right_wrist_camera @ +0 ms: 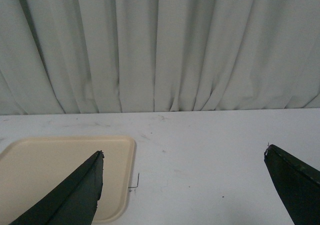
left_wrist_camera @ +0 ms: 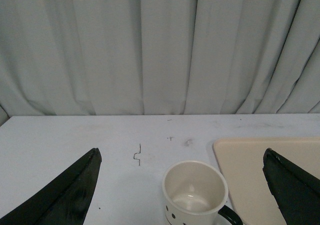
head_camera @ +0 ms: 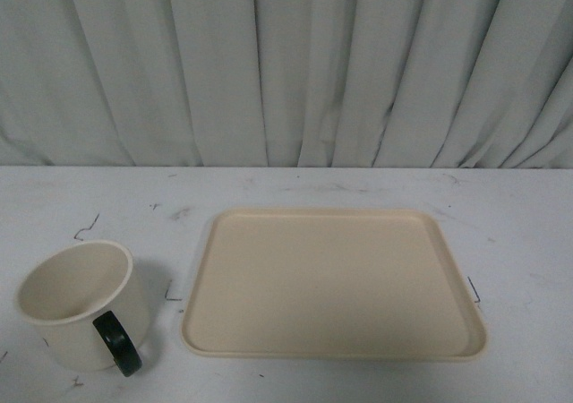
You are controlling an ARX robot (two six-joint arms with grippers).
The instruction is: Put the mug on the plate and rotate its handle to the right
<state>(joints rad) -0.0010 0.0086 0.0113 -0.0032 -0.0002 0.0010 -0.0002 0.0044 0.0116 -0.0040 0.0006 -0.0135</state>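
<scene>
The cream-white mug stands upright on the table at the front left, its black handle turned toward the front. The beige plate lies to its right, bare, a small gap away. Neither arm shows in the front view. In the left wrist view the mug sits between and ahead of the wide-open fingers of my left gripper, with smiley dots on its near side and the handle at its lower right. My right gripper is open over bare table, the plate beside one finger.
A pleated grey-white curtain closes off the back of the white table. Small dark scuffs and bent-line marks dot the tabletop around the mug and plate.
</scene>
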